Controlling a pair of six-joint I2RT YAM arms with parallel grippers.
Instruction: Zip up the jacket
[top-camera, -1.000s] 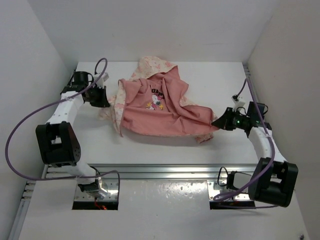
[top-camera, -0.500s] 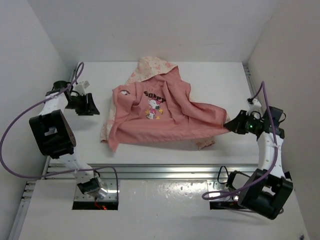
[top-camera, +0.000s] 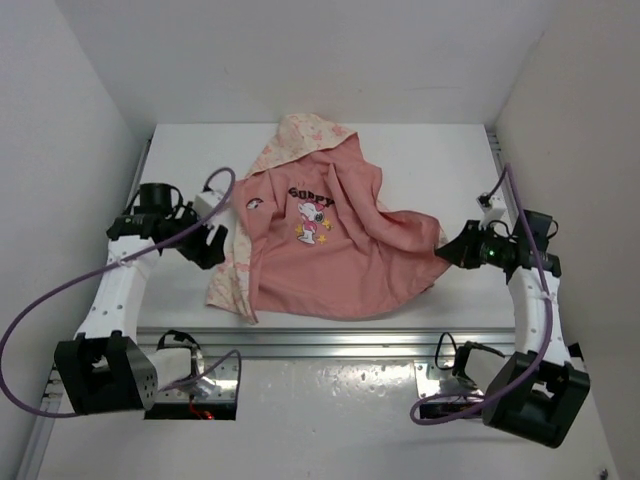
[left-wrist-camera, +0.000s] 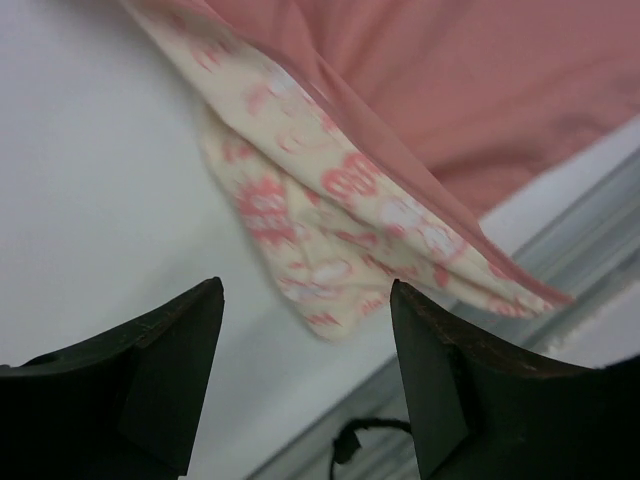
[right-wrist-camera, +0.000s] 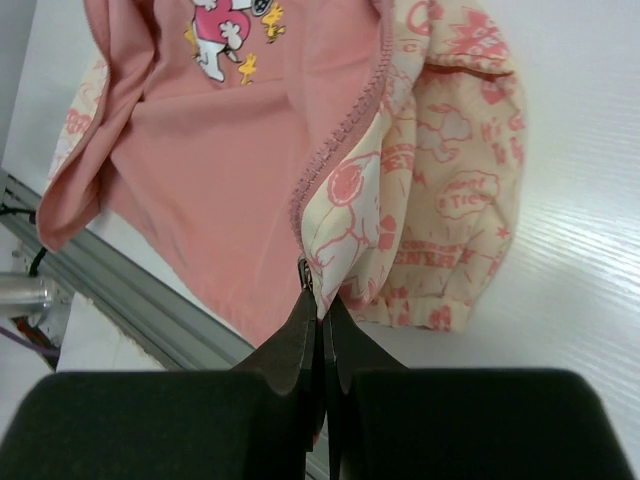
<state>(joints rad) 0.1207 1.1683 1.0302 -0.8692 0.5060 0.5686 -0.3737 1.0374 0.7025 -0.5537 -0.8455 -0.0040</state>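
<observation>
The jacket (top-camera: 330, 250) lies spread open on the white worktop (top-camera: 420, 160) between the two claws. Its printed pink outside faces up and its flowery hood (top-camera: 300, 135) is on the far side from both claws. The pink zipper (right-wrist-camera: 335, 140) runs away from the right claw (right-wrist-camera: 318, 300) up the front edge. That claw is pinched tight on that edge, at the zipper's near end. The big change is on the other side. A second ago the left claw (left-wrist-camera: 305, 300) was shut at the jacket's side. Now its two fingers stand wide apart and hold nothing. It has come back lower down, and the flowery corner of the jacket lies just in front of it, not touching. The jacket has also slid and flattened out a bit. I think the zipping has not started, as the two zipper sides are not together. The free left claw can now grab a new spot, maybe the other front edge.
</observation>
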